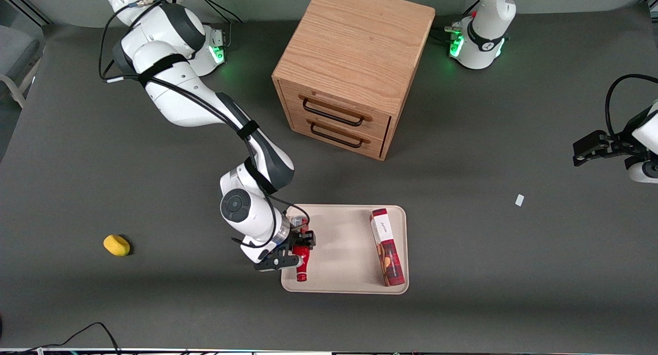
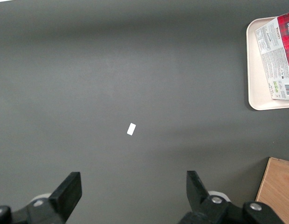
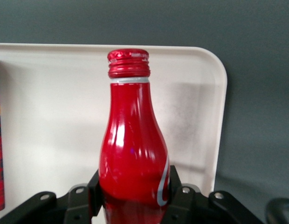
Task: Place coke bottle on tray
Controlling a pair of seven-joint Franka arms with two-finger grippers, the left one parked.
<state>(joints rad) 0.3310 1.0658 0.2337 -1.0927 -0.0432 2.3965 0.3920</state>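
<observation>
The gripper point(image 1: 299, 247) is over the tray point(image 1: 342, 280), at the end toward the working arm, with its fingers point(image 3: 178, 189) closed against the lower body of the bottle point(image 1: 302, 262). The bottle lies tilted, its capped neck pointing toward the front camera, over the tray's bare surface just inside the rim; whether it touches the tray cannot be told. A snack box point(image 1: 387, 246) lies flat on the tray's other end. A wooden drawer cabinet point(image 1: 354, 62) stands farther from the camera, and a yellow object point(image 1: 116, 245) lies toward the working arm's end.
</observation>
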